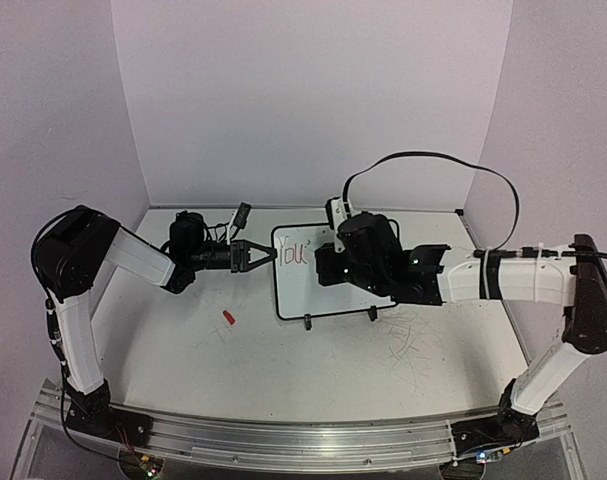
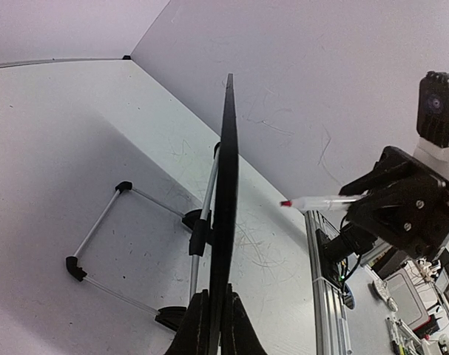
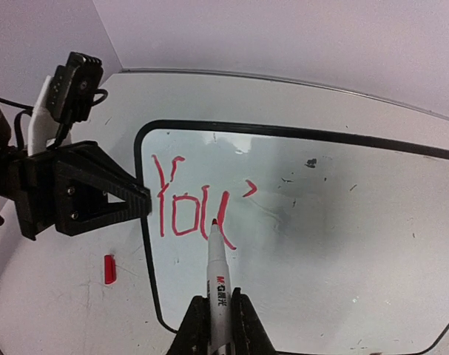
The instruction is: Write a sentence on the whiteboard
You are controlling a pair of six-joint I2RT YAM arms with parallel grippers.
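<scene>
The sentence (image 3: 191, 208) is only partly written: red letters reading "You" with an apostrophe after them, toward the 10 o'clock corner of the whiteboard (image 3: 328, 244). From the top camera the same red writing (image 1: 295, 253) sits close to the board's 9 o'clock edge. The rest of the white face is bare apart from a few dark specks.

The whiteboard (image 1: 313, 292) stands on the desk (image 1: 383, 375), a little toward 12 o'clock from the middle. Its two black feet (image 1: 308, 322) show at its 6 o'clock edge.

A marker (image 3: 218, 285) points at the foot of the "u". Its red tip is at the letters in the right wrist view. In the left wrist view, where the board (image 2: 226, 222) is seen edge-on, the tip of the marker (image 2: 320, 200) seems to stand just off the face. The right pincer (image 3: 217, 316) is clamped narrowly on the marker's barrel, and its arm reaches in from 3 o'clock over the board (image 1: 326, 266).

The left pincer (image 1: 260, 256) comes in from 9 o'clock and grips the board's black frame, one finger on each side of the edge (image 2: 217, 325).

A small red cap (image 1: 228, 317) lies on the desk at 8 o'clock from the board, apart from it and from both arms.
</scene>
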